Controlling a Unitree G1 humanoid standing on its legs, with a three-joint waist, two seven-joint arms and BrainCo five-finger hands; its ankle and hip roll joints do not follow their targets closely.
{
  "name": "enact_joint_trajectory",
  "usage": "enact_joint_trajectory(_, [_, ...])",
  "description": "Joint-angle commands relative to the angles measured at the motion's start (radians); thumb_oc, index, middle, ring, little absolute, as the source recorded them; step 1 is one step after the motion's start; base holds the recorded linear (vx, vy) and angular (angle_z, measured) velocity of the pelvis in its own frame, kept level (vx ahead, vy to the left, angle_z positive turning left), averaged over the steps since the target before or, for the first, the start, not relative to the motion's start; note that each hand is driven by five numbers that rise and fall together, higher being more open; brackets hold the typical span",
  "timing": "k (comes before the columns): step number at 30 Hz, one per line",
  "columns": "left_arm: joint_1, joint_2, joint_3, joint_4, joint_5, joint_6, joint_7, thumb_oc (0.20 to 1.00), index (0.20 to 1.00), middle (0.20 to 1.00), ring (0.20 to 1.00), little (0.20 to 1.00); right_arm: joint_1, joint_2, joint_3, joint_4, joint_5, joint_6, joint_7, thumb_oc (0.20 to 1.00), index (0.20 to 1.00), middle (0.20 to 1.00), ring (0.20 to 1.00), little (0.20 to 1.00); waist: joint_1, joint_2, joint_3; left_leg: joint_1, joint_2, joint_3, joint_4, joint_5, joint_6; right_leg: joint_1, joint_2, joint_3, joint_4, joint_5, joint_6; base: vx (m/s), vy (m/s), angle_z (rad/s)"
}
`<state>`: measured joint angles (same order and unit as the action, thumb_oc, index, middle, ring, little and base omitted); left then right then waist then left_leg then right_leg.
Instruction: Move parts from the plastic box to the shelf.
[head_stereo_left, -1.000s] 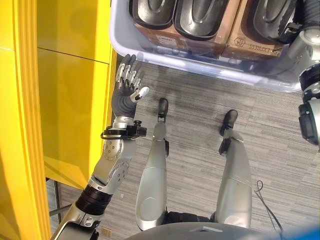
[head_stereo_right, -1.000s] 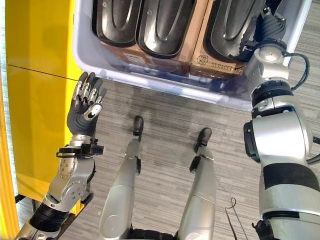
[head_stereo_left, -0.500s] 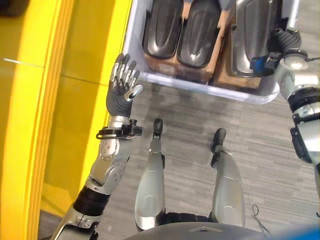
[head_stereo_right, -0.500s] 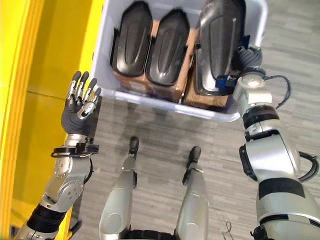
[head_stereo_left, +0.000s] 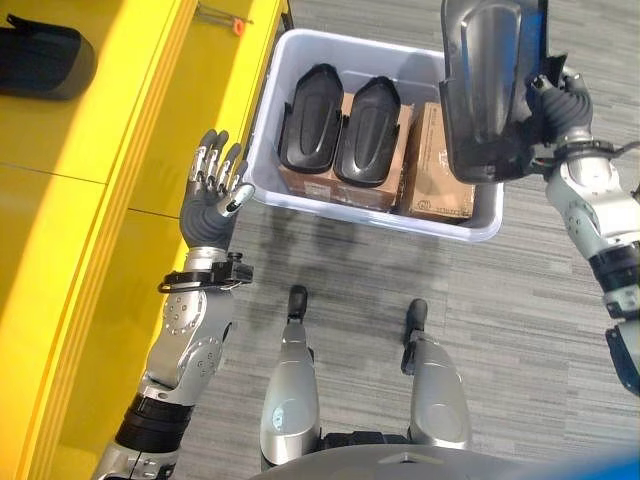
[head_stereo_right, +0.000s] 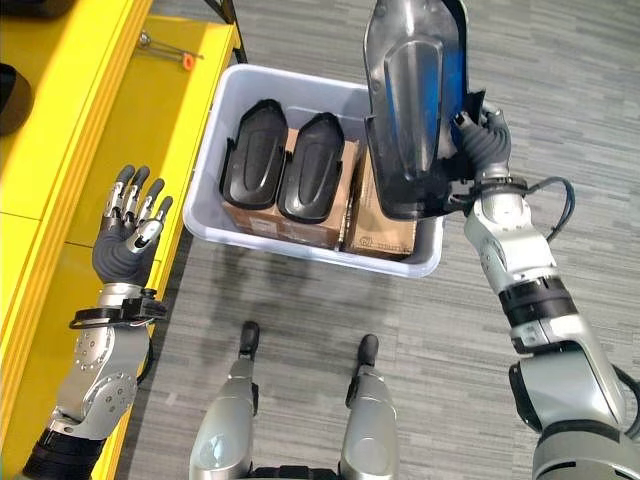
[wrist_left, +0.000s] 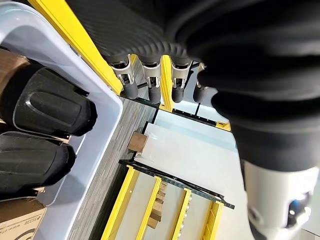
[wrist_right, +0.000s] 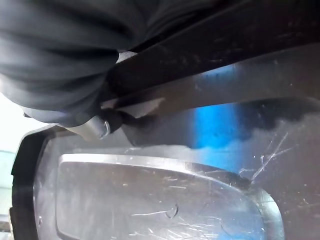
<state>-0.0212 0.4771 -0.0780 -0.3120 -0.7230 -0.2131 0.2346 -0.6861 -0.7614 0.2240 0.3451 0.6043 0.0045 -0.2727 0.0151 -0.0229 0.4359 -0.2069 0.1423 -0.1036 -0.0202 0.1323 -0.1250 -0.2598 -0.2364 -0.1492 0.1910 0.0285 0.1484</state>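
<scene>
One black part (head_stereo_right: 415, 110) is gripped by the right hand (head_stereo_right: 482, 150) above the plastic box (head_stereo_right: 235, 90).

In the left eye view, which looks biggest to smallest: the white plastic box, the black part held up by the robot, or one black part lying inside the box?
1. Plastic box.
2. Held part in the right hand; nearness to the camera enlarges it.
3. Part in the box. Its neighbour looks alike.

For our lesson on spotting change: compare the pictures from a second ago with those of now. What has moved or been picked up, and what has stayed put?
The right robot hand has lifted one black part up out of the plastic box, gripping its edge; earlier that part lay in the box. The camera view has also shifted. Unchanged: two black parts rest on cardboard boxes inside, and the left robot hand stays open beside the yellow shelf.
</scene>
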Motion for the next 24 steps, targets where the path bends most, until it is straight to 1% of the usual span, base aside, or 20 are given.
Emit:
enact_joint_trajectory(1, [0.019, 0.004, 0.018, -0.006, 0.009, -0.018, -0.044, 1.0, 1.0, 1.0, 1.0, 1.0, -0.004, -0.022, -0.035, -0.042, -0.019, -0.069, 0.027, 0.2, 0.2, 0.2, 0.2, 0.2, -0.008, -0.016, -0.089, 0.121, 0.026, 0.02, -0.046, -0.11, 0.011, -0.032, 0.018, -0.002, 0.013, -0.038, 0.007, 0.03, 0.001, -0.07])
enact_joint_trajectory(3, [0.035, -0.003, 0.03, 0.0, 0.01, -0.006, -0.051, 1.0, 1.0, 1.0, 1.0, 1.0, 0.067, -0.014, -0.067, -0.096, -0.025, -0.066, 0.042, 0.2, 0.2, 0.2, 0.2, 0.2, -0.01, -0.012, -0.113, 0.135, 0.032, 0.023, -0.049, -0.112, 0.011, -0.016, 0.02, 0.0, 0.003, -0.038, 0.008, 0.04, -0.002, -0.06])
enact_joint_trajectory(4, [0.055, -0.019, 0.042, 0.015, 0.019, 0.008, -0.061, 1.0, 1.0, 1.0, 1.0, 1.0, 0.155, 0.029, -0.105, -0.157, -0.018, -0.067, 0.06, 0.2, 0.2, 0.2, 0.2, 0.2, -0.013, -0.006, -0.152, 0.157, 0.037, 0.024, -0.053, -0.114, 0.009, 0.012, 0.021, 0.0, -0.012, -0.04, 0.01, 0.04, -0.005, -0.06])
enact_joint_trajectory(5, [0.056, -0.018, 0.041, 0.015, 0.019, 0.008, -0.061, 1.0, 1.0, 1.0, 1.0, 1.0, 0.159, 0.029, -0.107, -0.16, -0.018, -0.066, 0.059, 0.2, 0.2, 0.2, 0.2, 0.2, -0.013, -0.006, -0.153, 0.158, 0.038, 0.024, -0.053, -0.114, 0.009, 0.014, 0.021, 0.0, -0.013, -0.04, 0.01, 0.04, -0.009, -0.06])
enact_joint_trajectory(9, [0.085, -0.039, 0.056, 0.039, 0.029, 0.03, -0.073, 1.0, 1.0, 1.0, 1.0, 1.0, 0.25, 0.088, -0.138, -0.218, -0.01, -0.061, 0.083, 0.2, 0.2, 0.2, 0.2, 0.2, -0.012, 0.0, -0.201, 0.189, 0.045, 0.022, -0.053, -0.122, 0.011, 0.05, 0.022, -0.001, -0.014, -0.052, 0.012, 0.03, -0.039, -0.04])
enact_joint_trajectory(10, [0.112, -0.054, 0.065, 0.056, 0.028, 0.049, -0.085, 1.0, 1.0, 1.0, 1.0, 1.0, 0.281, 0.142, -0.129, -0.251, -0.001, -0.055, 0.105, 0.2, 0.2, 0.2, 0.2, 0.2, -0.009, 0.006, -0.233, 0.213, 0.052, 0.016, -0.041, -0.135, 0.018, 0.068, 0.032, 0.007, 0.009, -0.076, 0.005, 0.03, -0.139, -0.05])
enact_joint_trajectory(11, [0.122, -0.054, 0.071, 0.063, 0.031, 0.057, -0.089, 1.0, 1.0, 1.0, 1.0, 1.0, 0.289, 0.168, -0.111, -0.254, 0.007, -0.05, 0.118, 0.2, 0.2, 0.2, 0.2, 0.2, -0.005, 0.008, -0.251, 0.222, 0.061, 0.007, -0.022, -0.143, 0.018, 0.079, 0.039, 0.008, 0.038, -0.101, -0.002, 0.01, -0.125, -0.01])
enact_joint_trajectory(12, [0.122, -0.054, 0.071, 0.063, 0.031, 0.057, -0.089, 1.0, 1.0, 1.0, 1.0, 1.0, 0.289, 0.168, -0.111, -0.254, 0.007, -0.05, 0.118, 0.2, 0.2, 0.2, 0.2, 0.2, -0.005, 0.008, -0.251, 0.223, 0.061, 0.007, -0.022, -0.143, 0.018, 0.079, 0.039, 0.008, 0.038, -0.101, -0.002, 0.0, -0.152, 0.02])
enact_joint_trajectory(13, [0.137, -0.055, 0.079, 0.06, 0.044, 0.066, -0.097, 1.0, 1.0, 1.0, 1.0, 1.0, 0.288, 0.179, -0.1, -0.259, 0.012, -0.045, 0.128, 0.2, 0.2, 0.2, 0.2, 0.2, 0.001, 0.012, -0.265, 0.236, 0.075, -0.003, -0.016, -0.143, 0.016, 0.097, 0.053, 0.007, 0.059, -0.128, -0.013, 0.0, -0.133, 0.08])
enact_joint_trajectory(15, [0.151, -0.064, 0.088, 0.061, 0.056, 0.071, -0.098, 1.0, 1.0, 1.0, 1.0, 1.0, 0.285, 0.189, -0.092, -0.259, 0.025, -0.045, 0.135, 0.2, 0.2, 0.2, 0.2, 0.2, 0.011, 0.017, -0.277, 0.24, 0.089, -0.015, -0.012, -0.133, 0.012, 0.119, 0.068, -0.001, 0.064, -0.148, -0.027, -0.01, -0.168, 0.16])
enact_joint_trajectory(17, [0.165, -0.076, 0.096, 0.058, 0.059, 0.07, -0.096, 1.0, 1.0, 1.0, 1.0, 1.0, 0.269, 0.183, -0.081, -0.261, 0.043, -0.047, 0.145, 0.2, 0.2, 0.2, 0.2, 0.2, 0.023, 0.023, -0.284, 0.228, 0.098, -0.036, -0.012, -0.108, 0.004, 0.135, 0.087, -0.011, 0.055, -0.162, -0.043, -0.08, -0.161, 0.24])
enact_joint_trajectory(18, [0.167, -0.086, 0.092, 0.06, 0.056, 0.068, -0.092, 1.0, 1.0, 1.0, 1.0, 1.0, 0.253, 0.176, -0.07, -0.258, 0.047, -0.052, 0.145, 0.2, 0.2, 0.2, 0.2, 0.2, 0.033, 0.028, -0.284, 0.216, 0.105, -0.052, -0.019, -0.078, -0.009, 0.145, 0.099, -0.024, 0.048, -0.172, -0.054, -0.14, -0.158, 0.24])
enact_joint_trajectory(19, [0.168, -0.094, 0.091, 0.065, 0.053, 0.07, -0.093, 1.0, 1.0, 1.0, 1.0, 1.0, 0.239, 0.162, -0.068, -0.254, 0.051, -0.055, 0.147, 0.2, 0.2, 0.2, 0.2, 0.2, 0.046, 0.035, -0.286, 0.195, 0.108, -0.075, -0.036, -0.037, -0.024, 0.151, 0.108, -0.043, 0.031, -0.179, -0.063, -0.17, -0.183, 0.4])
enact_joint_trajectory(20, [0.167, -0.105, 0.078, 0.068, 0.045, 0.071, -0.096, 1.0, 1.0, 1.0, 1.0, 1.0, 0.232, 0.139, -0.079, -0.251, 0.068, -0.066, 0.141, 0.2, 0.2, 0.2, 0.2, 0.2, 0.054, 0.042, -0.287, 0.153, 0.105, -0.1, -0.059, 0.015, -0.042, 0.164, 0.111, -0.084, 0.006, -0.181, -0.079, -0.13, -0.112, 0.77])
enact_joint_trajectory(21, [0.167, -0.105, 0.078, 0.068, 0.045, 0.071, -0.096, 1.0, 1.0, 1.0, 1.0, 1.0, 0.231, 0.139, -0.08, -0.25, 0.068, -0.066, 0.141, 0.2, 0.2, 0.2, 0.2, 0.2, 0.05, 0.043, -0.291, 0.146, 0.104, -0.105, -0.059, 0.019, -0.042, 0.162, 0.111, -0.088, 0.0, -0.176, -0.079, -0.11, -0.096, 1.46])
enact_joint_trajectory(22, [0.162, -0.104, 0.071, 0.073, 0.043, 0.069, -0.096, 1.0, 1.0, 1.0, 1.0, 1.0, 0.226, 0.132, -0.082, -0.253, 0.073, -0.077, 0.139, 0.2, 0.2, 0.2, 0.2, 0.2, 0.061, 0.045, -0.28, 0.12, 0.102, -0.086, -0.059, 0.05, -0.043, 0.176, 0.101, -0.117, -0.01, -0.179, -0.083, -0.11, -0.032, 1.92])
enact_joint_trajectory(23, [0.161, -0.111, 0.071, 0.08, 0.043, 0.072, -0.101, 1.0, 1.0, 1.0, 1.0, 1.0, 0.235, 0.137, -0.095, -0.263, 0.069, -0.086, 0.137, 0.2, 0.2, 0.2, 0.2, 0.2, 0.059, 0.046, -0.272, 0.1, 0.106, 0.028, -0.053, 0.062, -0.027, 0.192, 0.068, -0.18, -0.022, -0.17, -0.085, -0.13, -0.051, 1.74])
enact_joint_trajectory(24, [0.157, -0.113, 0.067, 0.082, 0.038, 0.072, -0.105, 1.0, 1.0, 1.0, 1.0, 1.0, 0.244, 0.149, -0.098, -0.264, 0.07, -0.09, 0.134, 0.2, 0.2, 0.2, 0.2, 0.2, 0.057, 0.047, -0.271, 0.102, 0.115, 0.085, -0.054, 0.063, -0.022, 0.201, 0.06, -0.207, -0.031, -0.165, -0.084, -0.1, -0.024, 1.63])
